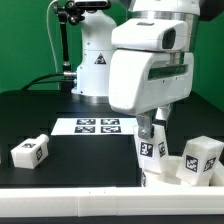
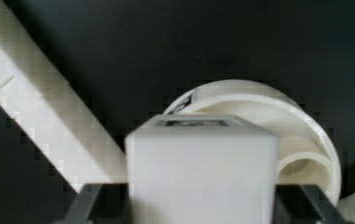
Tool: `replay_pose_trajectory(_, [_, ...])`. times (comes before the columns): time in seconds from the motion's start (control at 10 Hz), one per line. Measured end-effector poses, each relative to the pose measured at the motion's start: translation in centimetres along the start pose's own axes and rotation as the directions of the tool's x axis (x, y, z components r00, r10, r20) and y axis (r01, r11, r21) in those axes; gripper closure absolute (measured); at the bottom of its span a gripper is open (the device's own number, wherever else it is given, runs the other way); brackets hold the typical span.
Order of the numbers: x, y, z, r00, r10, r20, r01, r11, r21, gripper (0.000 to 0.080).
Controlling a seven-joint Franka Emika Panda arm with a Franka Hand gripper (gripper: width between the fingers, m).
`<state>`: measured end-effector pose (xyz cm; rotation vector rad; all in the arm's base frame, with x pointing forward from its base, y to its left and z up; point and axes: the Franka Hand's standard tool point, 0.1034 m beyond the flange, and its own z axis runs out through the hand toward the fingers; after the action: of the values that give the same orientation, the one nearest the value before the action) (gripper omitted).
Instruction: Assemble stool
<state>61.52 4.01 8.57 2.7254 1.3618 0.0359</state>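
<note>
While the gripper (image 2: pixel 199 200) holds it, the upright leg (image 2: pixel 195 160) stands near the front of the black table (image 1: pixel 40 110), toward the exterior view's right. Both dark fingers (image 2: pixel 99 203) press on its sides, so the grip is closed on this leg. The round seat (image 2: pixel 272 110) sits right under it and the white rail (image 2: pixel 32 80) runs beside it. A second leg (image 1: pixel 203 155) is close by. A third leg (image 1: pixel 30 151) lies well apart, on the other side of the marker board (image 1: pixel 95 125)

Upright white leg (image 2: pixel 197 165), over round seat (image 2: pixel 266 104); second leg (image 1: pixel 30 151) — lying apart, tagged
</note>
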Motion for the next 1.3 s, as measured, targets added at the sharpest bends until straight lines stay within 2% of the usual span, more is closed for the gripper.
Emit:
replay_pose_trajectory(0.4, [0.0,0.0,0.0,0.958,0.286,-0.001,-0.286,0.958,0.002,0.0463])
replay_pose_trajectory(0.6, [-0.1,-0.3,0.1,0.882,0.471,0.011,-0.471,0.882,0.007,0.0463])
replay_pose_trajectory(0.9, [-0.1,-0.7,0.2,0.631,0.775,0.039,-0.776,0.63,0.022,0.0463])
replay_pose_trajectory(1.1, [-0.1,-0.8,0.2,0.457,0.888,0.047,-0.889,0.456,0.04,0.0463])
replay_pose_trajectory(1.2, [0.0,-0.8,0.2,0.389,0.92,0.051,-0.921,0.387,0.044,0.0463])
replay_pose_trajectory(1.3, [0.3,-1.0,0.2,0.276,0.96,0.052,-0.961,0.274,0.043,0.0463])
